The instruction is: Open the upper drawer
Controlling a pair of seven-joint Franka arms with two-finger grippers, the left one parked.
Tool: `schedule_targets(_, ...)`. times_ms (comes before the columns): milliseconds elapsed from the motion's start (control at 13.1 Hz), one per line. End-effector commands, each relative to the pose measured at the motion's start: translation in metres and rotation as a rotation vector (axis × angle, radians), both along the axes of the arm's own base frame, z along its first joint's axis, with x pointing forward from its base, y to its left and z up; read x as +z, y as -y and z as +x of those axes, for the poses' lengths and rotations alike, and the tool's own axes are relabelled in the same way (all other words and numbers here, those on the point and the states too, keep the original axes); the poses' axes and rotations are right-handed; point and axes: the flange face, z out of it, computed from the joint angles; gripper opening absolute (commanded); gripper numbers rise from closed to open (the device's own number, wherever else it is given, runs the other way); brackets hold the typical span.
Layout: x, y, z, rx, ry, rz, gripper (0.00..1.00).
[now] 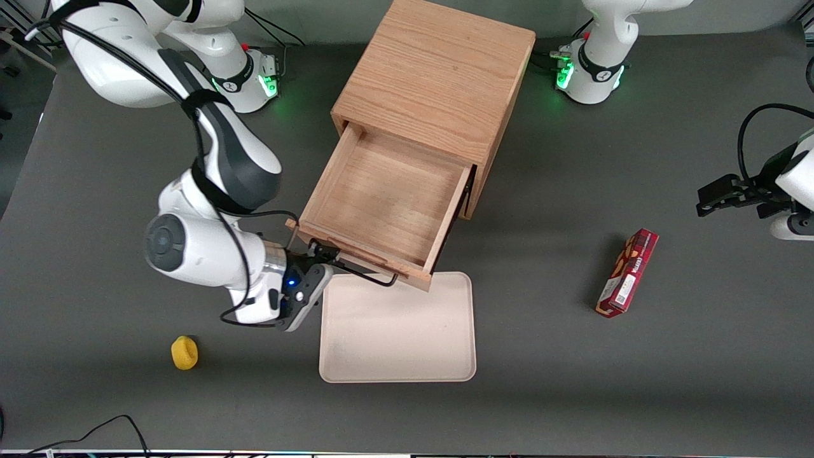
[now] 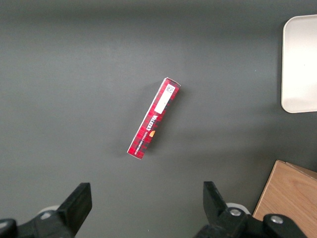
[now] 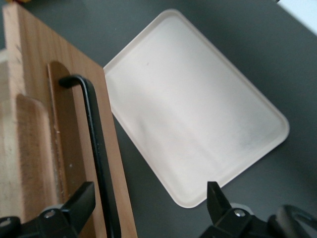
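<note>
Front view, read from the working arm's end of the tabletop [image 1: 95, 222] toward the parked arm's. We first see a small yellow lump [image 1: 184, 352] lying well apart from everything else. Next comes the right arm's gripper [image 1: 318, 253], at the end of the long thin black bar handle [image 1: 362, 274] on the upper oak drawer [image 1: 385, 200] of the boxy wooden cabinet [image 1: 439, 76]. The drawer is pulled far out, its bare floor exposed and its front panel overhanging the rim of the cream rectangular tray [image 1: 397, 331]. A red tartan biscuit box [image 1: 627, 272] lies toward the parked arm's end.

We judge the opening nearly or fully done. To finish well, we would keep any remaining pull straight along the drawer's travel, stop before the slides run out, and back the gripper off without dragging the handle sideways.

The right wrist view adds what the front view hides: the fingers [image 3: 79, 203] stand wide apart, one on either side of the handle [image 3: 96, 148] without pinching it, with the tray [image 3: 198, 114] beneath. The left wrist view shows the box's [image 2: 154, 119] printed label, a tray [image 2: 299, 64] corner and a cabinet [image 2: 287, 198] corner.
</note>
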Motion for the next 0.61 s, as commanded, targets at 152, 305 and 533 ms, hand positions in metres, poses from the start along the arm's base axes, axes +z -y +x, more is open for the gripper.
schedule_targets(152, 0.101, 0.051, -0.017, -0.068, 0.040, 0.049, 1.00)
schedule_targets(305, 0.135, 0.095, -0.038, -0.172, -0.040, -0.001, 1.00)
schedule_targets(533, 0.175, 0.159, -0.075, -0.499, -0.182, -0.163, 1.00)
